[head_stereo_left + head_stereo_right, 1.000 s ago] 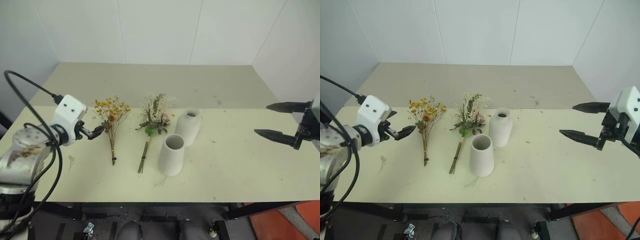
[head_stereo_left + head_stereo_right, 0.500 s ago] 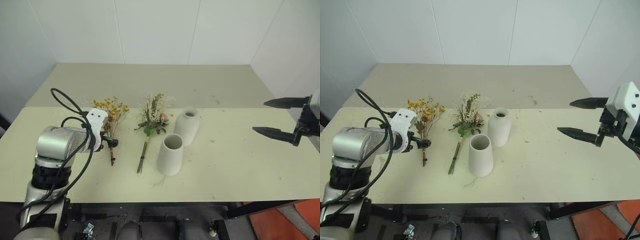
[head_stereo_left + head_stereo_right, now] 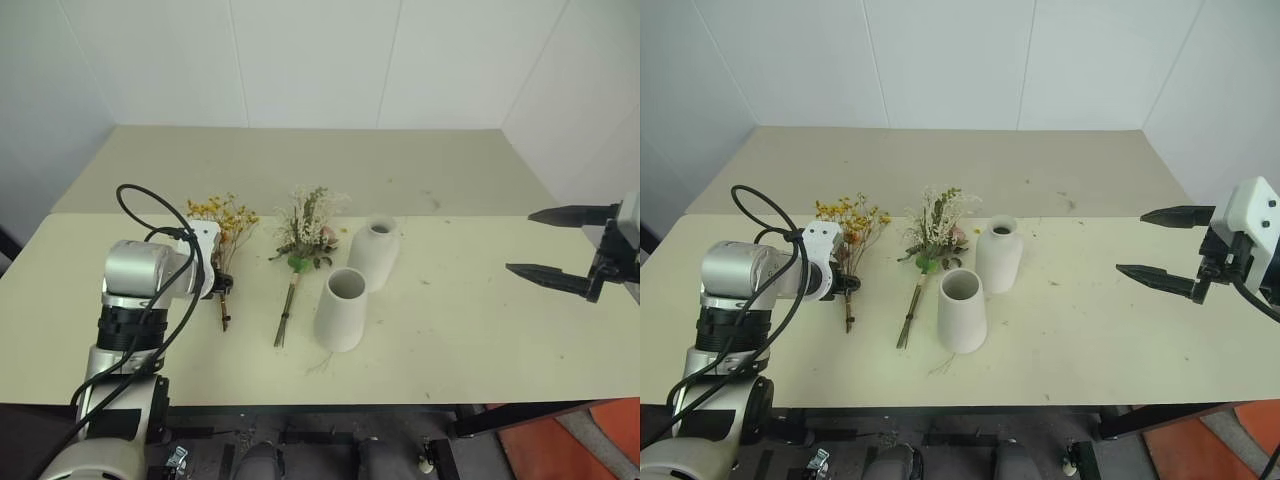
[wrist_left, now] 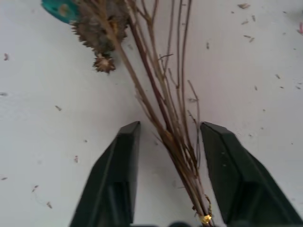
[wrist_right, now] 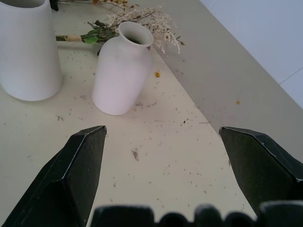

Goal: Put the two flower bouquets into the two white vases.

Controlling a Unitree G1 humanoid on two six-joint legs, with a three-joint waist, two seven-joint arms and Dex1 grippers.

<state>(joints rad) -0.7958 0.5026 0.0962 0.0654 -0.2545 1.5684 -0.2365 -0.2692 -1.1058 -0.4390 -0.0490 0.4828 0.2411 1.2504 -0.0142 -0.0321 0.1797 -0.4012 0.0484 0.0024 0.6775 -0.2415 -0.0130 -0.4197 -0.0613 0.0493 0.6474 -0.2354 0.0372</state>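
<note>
The slim yellow-orange bouquet lies flat on the table at the left, its thin brown stems pointing toward the front edge. My left gripper is down over those stems, one finger on each side, with a gap still showing between fingers and stems. The fuller bouquet with pink roses lies to its right. Beside that stand the cone vase and the round narrow-necked vase, close to each other. My right gripper hovers wide open at the right, above the table and well clear of the vases.
The pale table carries small plant crumbs around the bouquets and vases. A lower beige surface lies beyond it, up to the white wall. A black cable loops over my left arm.
My left arm has swung in and down from the table's left side onto the yellow bouquet's stems, and its fingers have narrowed around them. The right gripper has stayed put.
</note>
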